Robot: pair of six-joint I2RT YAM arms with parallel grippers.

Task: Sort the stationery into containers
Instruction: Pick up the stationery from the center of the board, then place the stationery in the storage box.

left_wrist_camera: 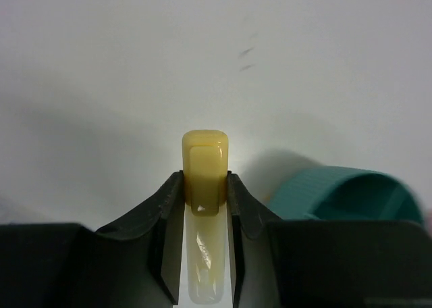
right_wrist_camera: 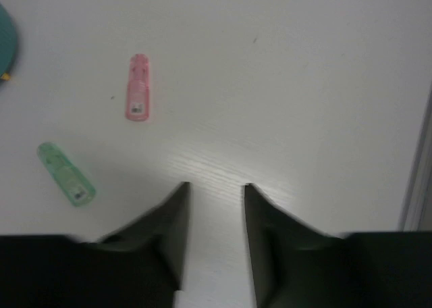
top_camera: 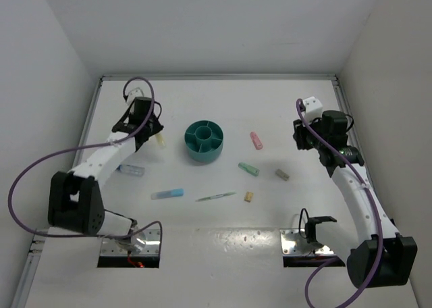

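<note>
Left wrist view: my left fingers (left_wrist_camera: 174, 201) pinch a yellow stick (left_wrist_camera: 204, 176) across its waist. The capped end pokes out ahead and the pale barrel runs back between them.
Where it is: lifted off the counter (top_camera: 223, 247), as far as I can judge, just left of the teal organiser (top_camera: 204, 140).
How it handles: light, stiff plastic, I judge. It is glossy, so likely slippery. A grip on the flat sides near the middle suits it, with no hard squeeze needed.
Right fingers (right_wrist_camera: 182, 213): spread, holding nothing, hovering over bare counter at the far right.
Right wrist view only: small printed labels on the pink stick (right_wrist_camera: 137, 87) and the mint-green stick (right_wrist_camera: 65, 173), which lie apart from each other.
Top view only: the organiser's central well and divided outer compartments — I see nothing in them. On the counter in front of it lie the beige stick (top_camera: 282, 175), blue-capped tube (top_camera: 167, 194), thin green pen (top_camera: 216, 196) and tiny tan block (top_camera: 248, 196).
Left wrist against top: from above my left grip is small but readable — the yellow stick pokes out from between the fingers.
</note>
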